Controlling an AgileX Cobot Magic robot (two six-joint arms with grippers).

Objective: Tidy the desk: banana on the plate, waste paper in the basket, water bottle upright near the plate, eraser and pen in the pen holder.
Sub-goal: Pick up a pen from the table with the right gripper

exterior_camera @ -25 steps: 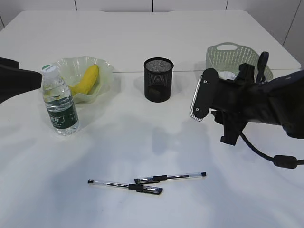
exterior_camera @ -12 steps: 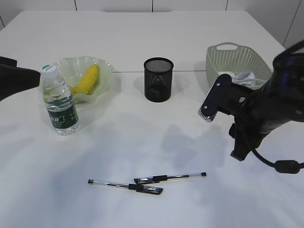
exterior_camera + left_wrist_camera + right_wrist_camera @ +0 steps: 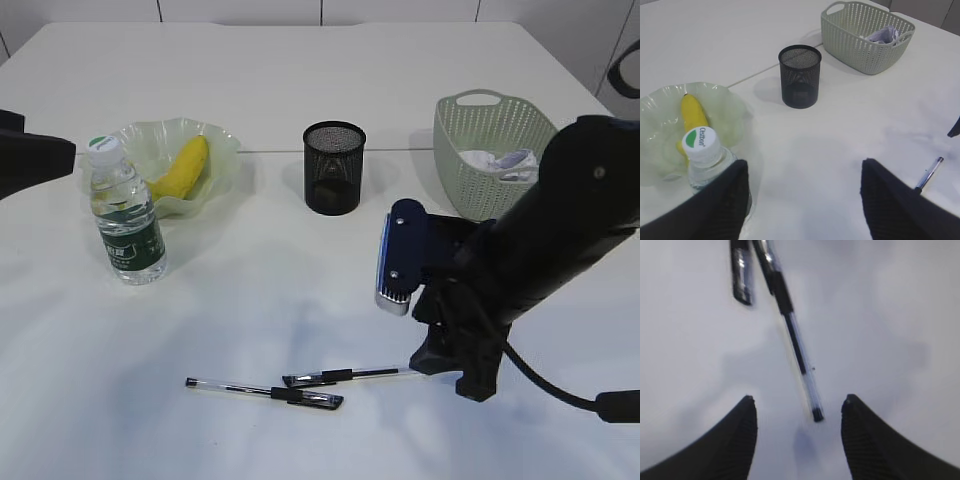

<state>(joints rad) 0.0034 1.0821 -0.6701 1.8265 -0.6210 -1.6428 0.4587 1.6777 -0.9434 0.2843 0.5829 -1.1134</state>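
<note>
Right gripper (image 3: 797,412): low over the bench (image 3: 300,90), jaws spread and empty, a pen (image 3: 790,335) lying between them.
Second pen (image 3: 262,390): just beside the first.
Left gripper (image 3: 802,200): jaws spread, empty, by the water bottle (image 3: 125,215).
Water bottle: upright, near the plate (image 3: 225,150).
Banana (image 3: 182,168): on the plate.
Waste paper (image 3: 500,160): in the basket (image 3: 480,125).
Pen holder (image 3: 333,167): mid-bench.

Two pens (image 3: 355,375) (close together), one banana (image 3: 183,168), one bottle (image 3: 124,212).
</note>
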